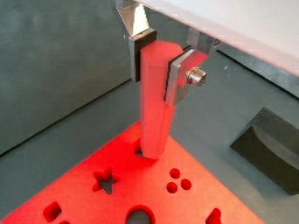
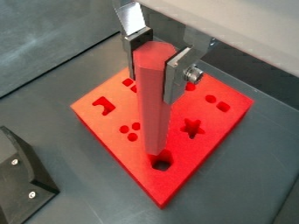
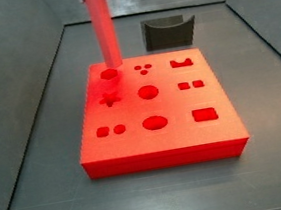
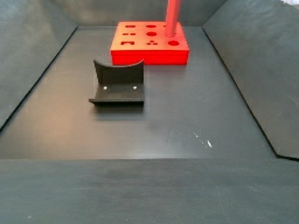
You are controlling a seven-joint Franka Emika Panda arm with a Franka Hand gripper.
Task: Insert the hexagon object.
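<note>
The gripper (image 1: 160,59) is hanging above a corner of the red block (image 2: 222,109), and its flat silver fingers (image 1: 139,29) with dark pads are pinching the hexagon object (image 1: 156,96) near its top end. That piece is a long, slim, light-red rod with flat facets and a smooth, slightly glossy skin; it is standing upright, and its lower tip is just above a hole at the block's corner in both wrist views. In a side view the rod (image 3: 100,28) is held straight above a round-looking hole at the block's far left corner.

The block is looking like matte moulded plastic, a thick square slab cut through with shaped holes: a star, circles, squares, small dot clusters. In a side view the block (image 4: 149,54) is lying at the far end of the floor, with the fixture (image 4: 118,83) standing well apart from it, nearer the camera: a dark L-shaped bracket with a curved notch along its upper edge.

The floor (image 4: 176,122) is showing as dull dark grey sheet, faintly scuffed, and grey walls are sloping up around it. No writing is readable anywhere.
</note>
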